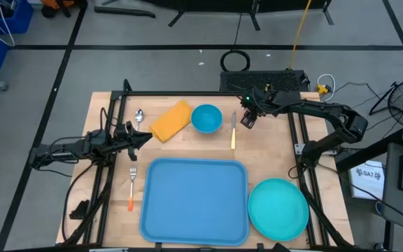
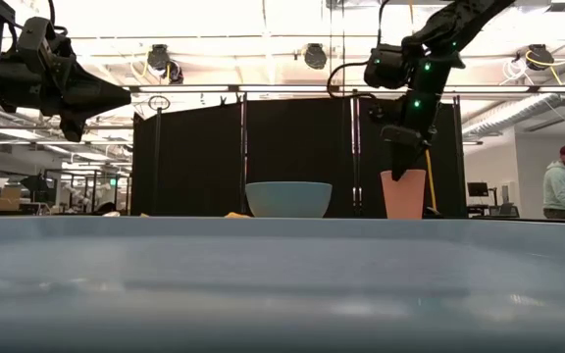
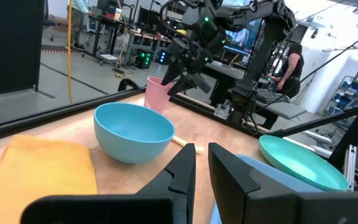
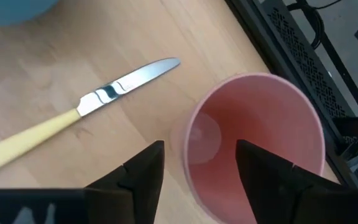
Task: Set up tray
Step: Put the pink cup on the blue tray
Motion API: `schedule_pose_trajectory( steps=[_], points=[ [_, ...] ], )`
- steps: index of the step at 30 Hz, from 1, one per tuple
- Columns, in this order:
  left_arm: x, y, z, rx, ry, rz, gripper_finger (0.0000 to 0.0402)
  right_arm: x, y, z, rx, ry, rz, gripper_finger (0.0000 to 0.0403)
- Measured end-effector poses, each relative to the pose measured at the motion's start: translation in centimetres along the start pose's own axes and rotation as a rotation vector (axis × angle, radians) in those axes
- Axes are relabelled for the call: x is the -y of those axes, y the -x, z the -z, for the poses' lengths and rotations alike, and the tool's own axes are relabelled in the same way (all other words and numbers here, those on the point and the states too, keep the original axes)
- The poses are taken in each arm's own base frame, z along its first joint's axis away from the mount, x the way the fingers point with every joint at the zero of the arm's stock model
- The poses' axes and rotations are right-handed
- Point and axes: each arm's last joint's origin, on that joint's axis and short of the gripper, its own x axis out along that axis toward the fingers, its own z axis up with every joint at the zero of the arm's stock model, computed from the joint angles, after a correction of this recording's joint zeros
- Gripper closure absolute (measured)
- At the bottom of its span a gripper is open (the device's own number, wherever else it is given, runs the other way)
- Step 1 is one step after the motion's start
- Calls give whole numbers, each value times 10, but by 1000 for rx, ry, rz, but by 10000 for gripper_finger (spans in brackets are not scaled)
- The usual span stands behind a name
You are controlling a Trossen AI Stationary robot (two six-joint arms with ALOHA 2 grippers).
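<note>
Near the front edge of the worktop (image 1: 271, 157) we find the tray (image 1: 194, 201), light blue, lying flat with nothing on it. A round teal plate (image 1: 278, 208) lies just beside it on the robot's right; an orange-handled fork (image 1: 131, 187) lies just beside it on the left.

At the back of the worktop we note, left to right: a spoon (image 1: 139, 116), a yellow cloth (image 1: 170, 120), a blue bowl (image 1: 206, 118) and a knife (image 1: 234, 130) with a pale yellow handle.

Right pincer (image 4: 194, 163): it is poised directly above a pink cup (image 4: 257, 140), which stands upright on the worktop next to the knife blade. The fingers are parted about as wide as the cup's near wall is thick plus a margin; one finger hangs over the cup's open mouth, the other outside its rim, so they straddle the wall. We see a gap on both sides; whether either finger touches the rim, we cannot tell. Nothing is gripped. From table height, the fingertips reach down to the cup's rim level.

Left pincer (image 3: 202, 155): raised over the left side of the worktop, near the spoon, well apart from the tray. Its fingers stand nearly closed, a narrow slit between them, empty, pointing toward the bowl.
</note>
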Motion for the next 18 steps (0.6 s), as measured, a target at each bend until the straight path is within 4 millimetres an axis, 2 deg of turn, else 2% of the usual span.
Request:
schedule_pose_trajectory(
  steps=[4, 8, 9, 18],
  points=[
    [0, 0, 0, 0, -18, 0, 355, 1, 2, -1, 19, -5, -1, 262],
    [0, 0, 0, 0, -17, 0, 355, 0, 2, -1, 18, 8, -4, 372],
    [0, 0, 0, 0, -17, 0, 355, 0, 2, -1, 19, 21, -10, 386],
    [0, 0, 0, 0, -22, 0, 355, -6, 4, -2, 30, 43, -54, 400]
  ],
)
